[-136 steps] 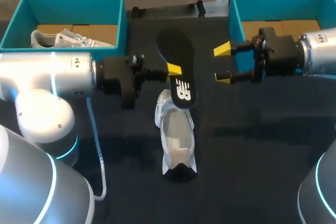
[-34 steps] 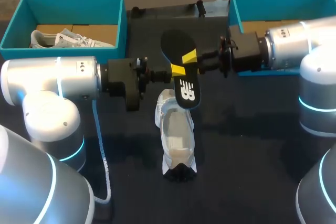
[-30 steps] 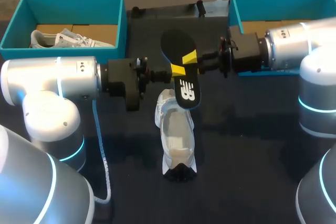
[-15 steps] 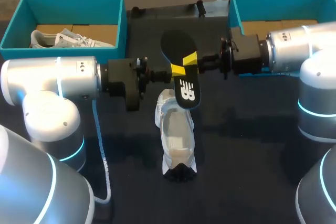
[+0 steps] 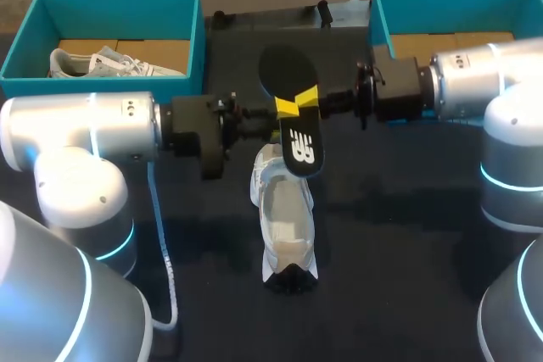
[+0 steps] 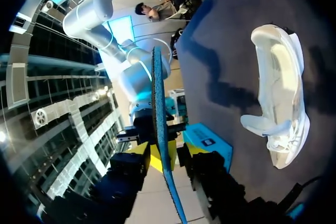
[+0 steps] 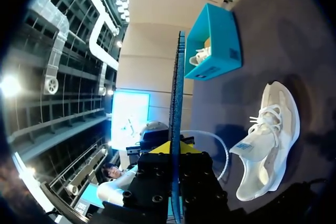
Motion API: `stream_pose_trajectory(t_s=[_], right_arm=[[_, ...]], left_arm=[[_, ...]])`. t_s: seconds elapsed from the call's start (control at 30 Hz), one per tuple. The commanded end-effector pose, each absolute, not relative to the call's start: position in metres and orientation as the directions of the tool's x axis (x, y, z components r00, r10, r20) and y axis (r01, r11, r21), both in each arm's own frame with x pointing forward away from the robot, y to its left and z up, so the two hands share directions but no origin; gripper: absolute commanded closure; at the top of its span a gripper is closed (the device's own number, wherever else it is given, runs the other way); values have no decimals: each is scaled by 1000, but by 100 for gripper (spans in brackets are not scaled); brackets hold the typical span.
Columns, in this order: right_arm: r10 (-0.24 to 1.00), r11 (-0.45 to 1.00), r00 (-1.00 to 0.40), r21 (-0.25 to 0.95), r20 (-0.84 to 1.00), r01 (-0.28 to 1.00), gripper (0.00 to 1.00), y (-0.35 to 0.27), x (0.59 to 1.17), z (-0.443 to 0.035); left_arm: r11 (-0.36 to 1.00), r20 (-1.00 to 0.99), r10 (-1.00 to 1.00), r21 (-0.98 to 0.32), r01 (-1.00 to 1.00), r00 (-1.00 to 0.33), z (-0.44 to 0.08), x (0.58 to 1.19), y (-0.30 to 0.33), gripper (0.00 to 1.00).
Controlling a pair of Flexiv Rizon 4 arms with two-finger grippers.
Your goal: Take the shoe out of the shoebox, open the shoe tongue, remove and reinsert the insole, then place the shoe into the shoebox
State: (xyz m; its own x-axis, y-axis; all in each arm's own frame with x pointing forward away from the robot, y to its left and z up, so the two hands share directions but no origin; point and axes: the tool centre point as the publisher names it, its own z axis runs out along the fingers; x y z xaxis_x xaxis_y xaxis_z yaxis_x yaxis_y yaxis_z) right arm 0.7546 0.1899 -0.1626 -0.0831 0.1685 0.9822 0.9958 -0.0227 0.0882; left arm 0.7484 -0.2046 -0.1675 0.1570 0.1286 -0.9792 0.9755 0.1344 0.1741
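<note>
Clamping the insole [image 7: 177, 98], seemingly, right pincer [image 7: 176, 153] sees it edge-on.

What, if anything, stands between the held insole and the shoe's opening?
Nothing visible. The left gripper and right gripper hold the insole above the table, its near end over the shoe, whose opening faces up, uncovered.

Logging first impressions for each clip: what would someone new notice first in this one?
A black insole hangs in the air mid-table, the right hand shut on it and the left hand at its other side. Below it, a white shoe lies on the dark table.
</note>
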Motion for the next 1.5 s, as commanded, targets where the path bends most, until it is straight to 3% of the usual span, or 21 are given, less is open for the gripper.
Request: stream_pose_trajectory(t_s=[0.03, 0.4, 0.8, 1.0, 1.1, 1.5], right_arm=[[168, -31, -83, 90, 982, 995, 100, 188, 752, -165], [166, -30, -83, 90, 983, 996, 100, 189, 754, -174], [162, -32, -82, 88, 983, 996, 100, 189, 755, -177], [162, -32, -82, 88, 983, 996, 100, 189, 755, -177], [162, -32, -82, 88, 983, 996, 100, 189, 755, -177], [162, -32, -82, 88, 983, 996, 100, 189, 755, -177]], left_arm=[[123, -979, 154, 153, 981, 133, -161, 744, -180, 0], [15, -948, 317, 34, 999, 27, -142, 757, -126, 0], [30, -934, 354, 54, 998, 40, -138, 760, -124, 0], [-5, -926, 372, 61, 998, 58, -109, 783, -127, 0], [-20, -812, 547, -259, 966, -206, -84, 807, -127, 0], [-20, -812, 547, -259, 966, -206, -84, 807, -127, 0]])
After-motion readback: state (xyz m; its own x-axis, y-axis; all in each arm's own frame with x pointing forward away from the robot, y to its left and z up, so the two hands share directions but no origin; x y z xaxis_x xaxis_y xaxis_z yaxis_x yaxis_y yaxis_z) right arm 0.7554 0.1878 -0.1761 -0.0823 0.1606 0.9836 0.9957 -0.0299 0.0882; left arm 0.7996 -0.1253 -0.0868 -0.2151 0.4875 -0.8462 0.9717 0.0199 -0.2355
